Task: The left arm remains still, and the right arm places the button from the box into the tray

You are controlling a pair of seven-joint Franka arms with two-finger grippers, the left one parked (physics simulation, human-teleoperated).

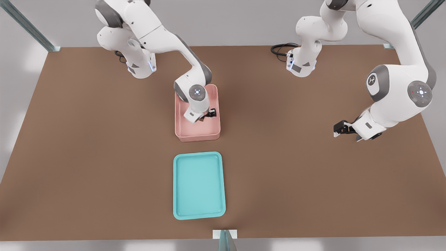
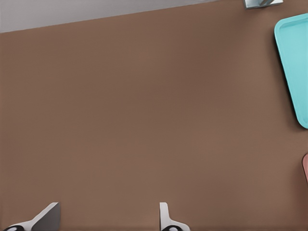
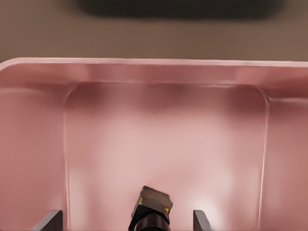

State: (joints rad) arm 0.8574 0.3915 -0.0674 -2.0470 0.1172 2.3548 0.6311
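Pink box (image 1: 197,134) on the brown worktop (image 1: 87,157) holds the button (image 3: 153,204), lying between the open fingers of the right arm's gripper (image 3: 126,219). Closing off-centre could tip or skid the small piece away; the teal tray (image 1: 198,213) waits nearby.

Your tool (image 3: 127,220) is cropped to two fingertips; the button (image 3: 152,208) is cut off, cap unseen.
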